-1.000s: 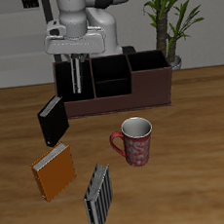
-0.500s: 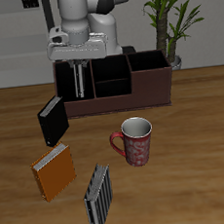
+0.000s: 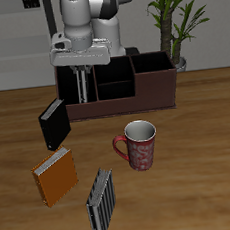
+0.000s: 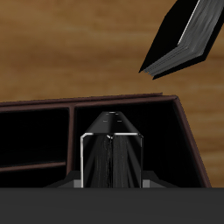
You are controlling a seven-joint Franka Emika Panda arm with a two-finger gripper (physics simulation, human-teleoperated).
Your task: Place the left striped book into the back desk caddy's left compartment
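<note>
Wooden table (image 3: 203,168) under me, warm brown grain, with a grey wall behind and one leafy potted plant (image 3: 175,15) standing at the back. One long, low organiser here, the back desk caddy (image 3: 154,88), boxy with dark brown walls and black insides, split into open-topped sections. My gripper (image 3: 81,88) is clenched on the left striped book (image 4: 111,149), a thin dark slab with fine pale stripes. It hangs upright between my fingers, its lower end down inside the left compartment (image 4: 166,131), the tall narrow black-walled end section. From the wrist I look straight down its spine, with glossy pale edges on either side of it. Counting books, that makes four. One is in my grip. One plain black book (image 3: 53,121) stands tilted just beside the caddy's end; I cannot tell whether it touches. One orange-brown book (image 3: 55,177) sits nearer the table's front edge, and one lighter grey-and-black striped book (image 3: 102,201) sits nearest the front. One mug (image 3: 140,144), red and white patterned with a red handle, stands upright in front of the caddy, apart from it.
</note>
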